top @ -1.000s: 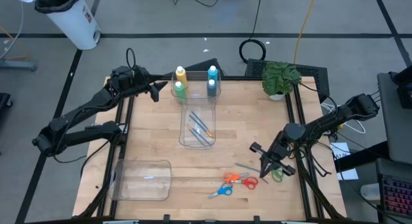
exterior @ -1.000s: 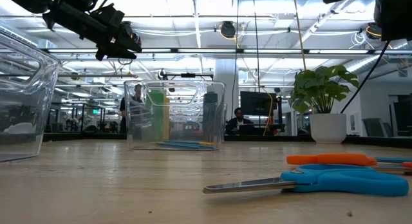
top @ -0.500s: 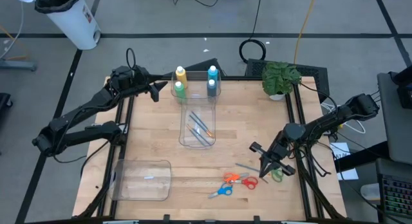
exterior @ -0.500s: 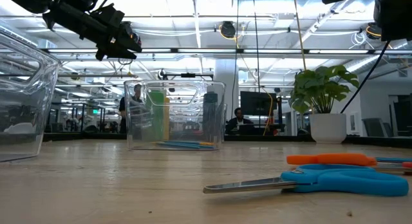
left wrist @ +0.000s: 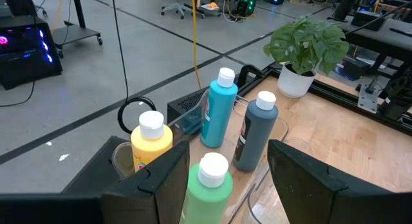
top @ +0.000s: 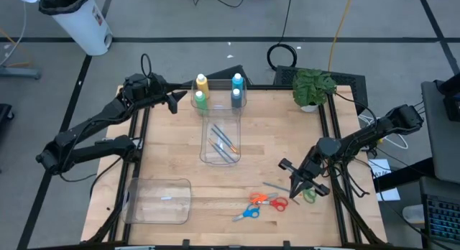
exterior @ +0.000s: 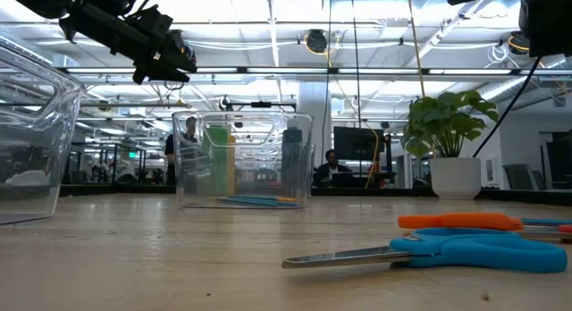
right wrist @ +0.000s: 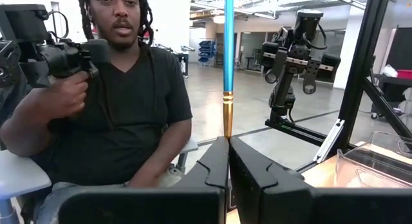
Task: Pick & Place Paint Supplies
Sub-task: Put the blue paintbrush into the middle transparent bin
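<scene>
Four white-capped paint bottles stand upright in a clear bin (top: 221, 139): yellow (top: 201, 82), green (top: 200, 99), light blue (top: 236, 82), grey-blue (top: 236, 96). Thin brushes (top: 224, 144) lie in a separate clear bin just in front of it. My left gripper (top: 175, 100) hangs open just left of the bottles. In its wrist view the gripper (left wrist: 225, 185) has a finger on either side of the green bottle (left wrist: 209, 185), without touching it. My right gripper (top: 296, 179) is over the table's near right part, shut on a blue-handled brush (right wrist: 228, 56). My right gripper pinches the brush between its two shut fingers at the end of the gold ferrule (right wrist: 226, 130). The blue handle stands upright from the fingertips, across the level fingers, with its free end in the air.
Orange scissors (top: 269, 200), blue scissors (top: 246, 213) and green scissors (top: 309, 195) lie near the right gripper. A third clear container (top: 159, 201) sits near the left front corner. A potted plant (top: 313, 88) stands at the far right. A person (right wrist: 122, 102) sits beyond the table.
</scene>
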{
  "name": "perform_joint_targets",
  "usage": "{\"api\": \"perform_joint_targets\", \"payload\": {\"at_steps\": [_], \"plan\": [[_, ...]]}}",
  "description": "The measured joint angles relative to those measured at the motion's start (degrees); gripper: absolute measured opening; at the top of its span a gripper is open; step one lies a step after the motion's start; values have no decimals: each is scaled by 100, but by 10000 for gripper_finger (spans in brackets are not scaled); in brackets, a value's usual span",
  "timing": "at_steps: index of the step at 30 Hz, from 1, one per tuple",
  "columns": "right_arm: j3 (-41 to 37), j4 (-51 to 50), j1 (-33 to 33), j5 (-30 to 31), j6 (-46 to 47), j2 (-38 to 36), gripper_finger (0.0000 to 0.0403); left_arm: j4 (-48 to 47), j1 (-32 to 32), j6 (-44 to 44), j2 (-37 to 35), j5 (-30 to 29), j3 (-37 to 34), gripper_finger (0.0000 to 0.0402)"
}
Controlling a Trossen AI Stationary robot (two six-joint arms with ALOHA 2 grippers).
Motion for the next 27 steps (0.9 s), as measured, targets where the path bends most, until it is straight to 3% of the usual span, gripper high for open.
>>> {"api": "perform_joint_targets", "payload": {"at_steps": [10, 19, 27], "plan": [[0, 0, 1, 89, -15, 0, 0, 0, -1, 0, 0, 0, 0, 214], [0, -247, 2, 2081, -17, 0, 0, 0, -1, 0, 0, 0, 0, 214], [0, 149, 2, 3128, -61, 500, 0, 0, -1, 0, 0, 0, 0, 214]]}}
